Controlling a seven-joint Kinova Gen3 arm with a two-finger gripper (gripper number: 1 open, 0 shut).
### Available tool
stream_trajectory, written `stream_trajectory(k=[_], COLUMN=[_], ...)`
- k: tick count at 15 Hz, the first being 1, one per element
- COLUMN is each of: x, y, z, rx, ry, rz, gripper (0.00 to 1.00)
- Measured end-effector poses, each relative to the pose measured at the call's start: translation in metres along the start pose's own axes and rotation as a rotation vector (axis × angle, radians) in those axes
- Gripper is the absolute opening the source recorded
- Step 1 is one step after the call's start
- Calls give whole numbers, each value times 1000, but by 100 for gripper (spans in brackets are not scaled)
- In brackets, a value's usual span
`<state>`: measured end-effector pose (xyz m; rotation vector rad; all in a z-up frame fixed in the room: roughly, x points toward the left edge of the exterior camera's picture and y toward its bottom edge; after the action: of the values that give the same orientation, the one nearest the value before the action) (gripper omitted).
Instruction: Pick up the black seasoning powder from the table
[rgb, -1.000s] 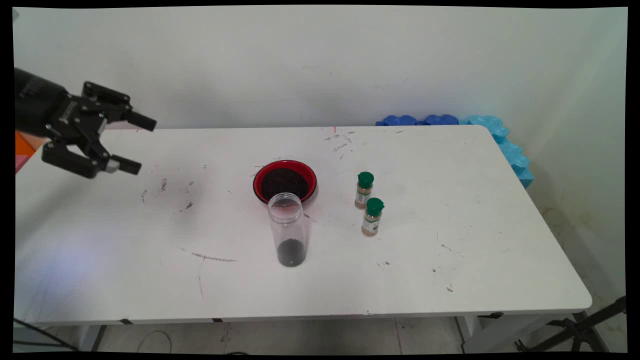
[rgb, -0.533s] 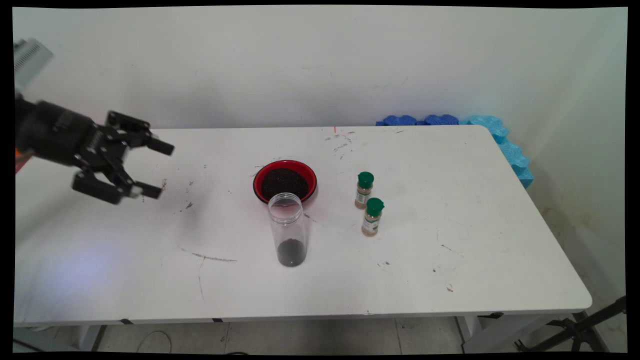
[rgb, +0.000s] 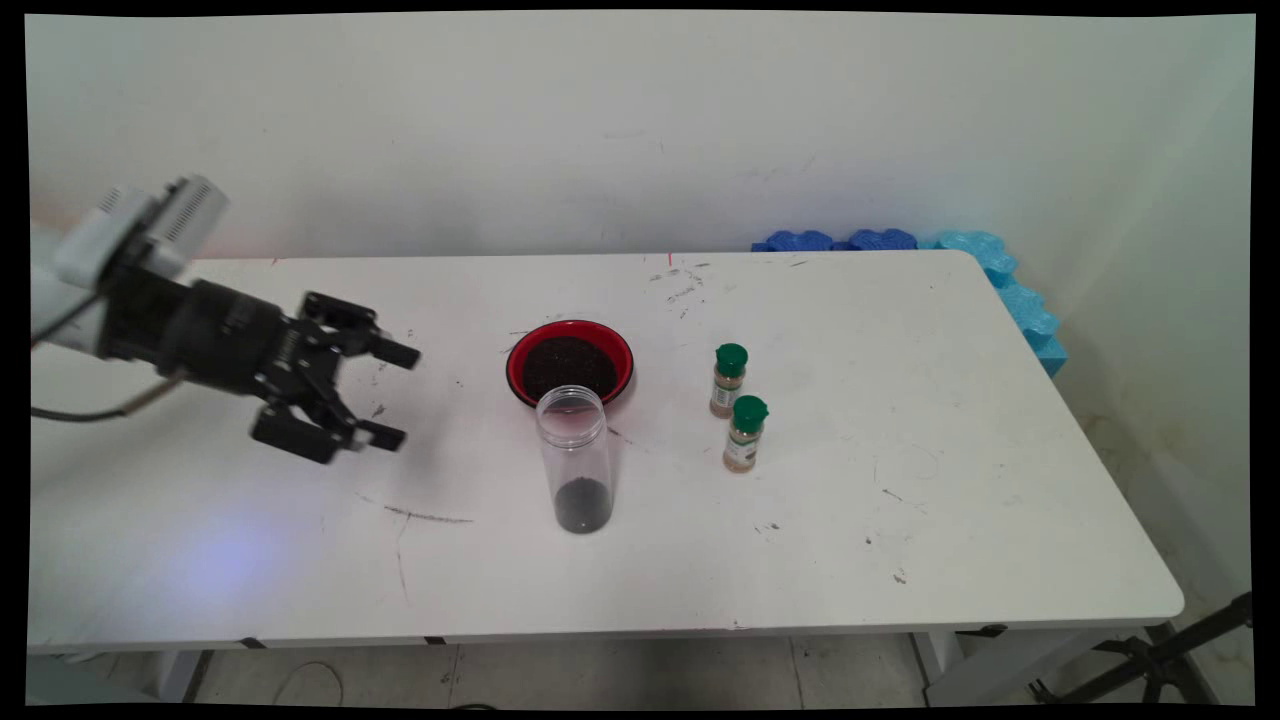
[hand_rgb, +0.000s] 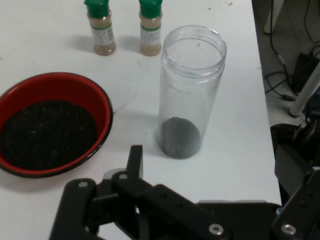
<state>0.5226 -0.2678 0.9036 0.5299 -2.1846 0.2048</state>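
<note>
While my pincer (rgb: 395, 395) hangs above the left part of the white table (rgb: 900, 540), its two fingers stand spread apart and grip nothing. Nearest to it is the clear jar (rgb: 573, 460), upright and uncapped, with a shallow layer of dark grains at the bottom; pincer and jar are apart. Just behind the jar sits the red bowl (rgb: 570, 362), filled with the same dark grains. Two green-capped spice bottles (rgb: 739, 408) stand upright to the right of the bowl, near each other. Blue foam pieces (rgb: 1000, 275) lie along the far right table edge.
</note>
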Motion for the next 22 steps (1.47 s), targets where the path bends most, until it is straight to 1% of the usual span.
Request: stream_trajectory(k=[8,12,16,22], x=[-11,-13,-13,-13], y=[-1,-5,-10,-15], z=[66,94,118,147], rx=[-30,-33,-36,-58], ry=[23,30,36,42], rz=[-16,-12,-11,3], gripper=[100,100,100,100])
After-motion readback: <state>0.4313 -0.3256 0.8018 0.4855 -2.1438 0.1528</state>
